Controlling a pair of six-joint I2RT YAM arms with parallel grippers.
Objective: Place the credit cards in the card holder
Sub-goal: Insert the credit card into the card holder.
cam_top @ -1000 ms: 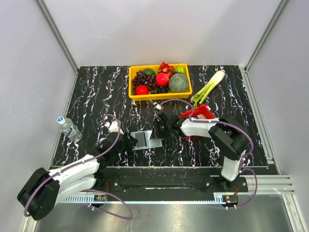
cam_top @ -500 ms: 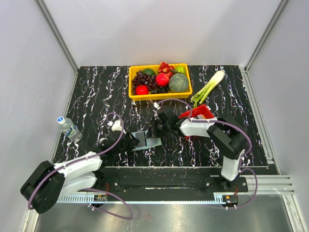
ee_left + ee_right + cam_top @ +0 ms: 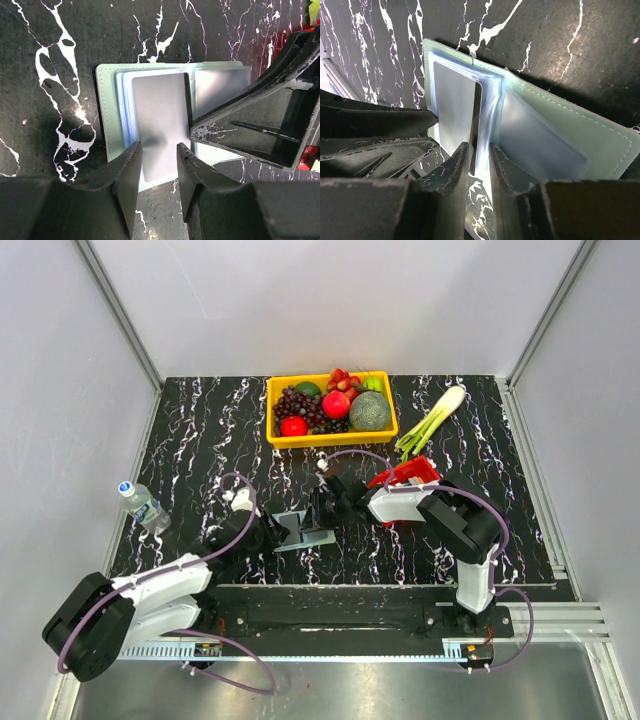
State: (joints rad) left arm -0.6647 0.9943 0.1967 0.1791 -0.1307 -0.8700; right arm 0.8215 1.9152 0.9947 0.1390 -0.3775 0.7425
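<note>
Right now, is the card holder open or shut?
Open. The card holder lies spread on the table, green cover down, clear sleeves showing on both halves.

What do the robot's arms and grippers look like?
Both the left arm and the right arm have white shells over their links and bulky black joints. A purple cable loops loosely along each arm. The left gripper and right gripper are black, with two wedge-shaped fingers that taper to the tips; their surfaces are scuffed with whitish marks.
</note>
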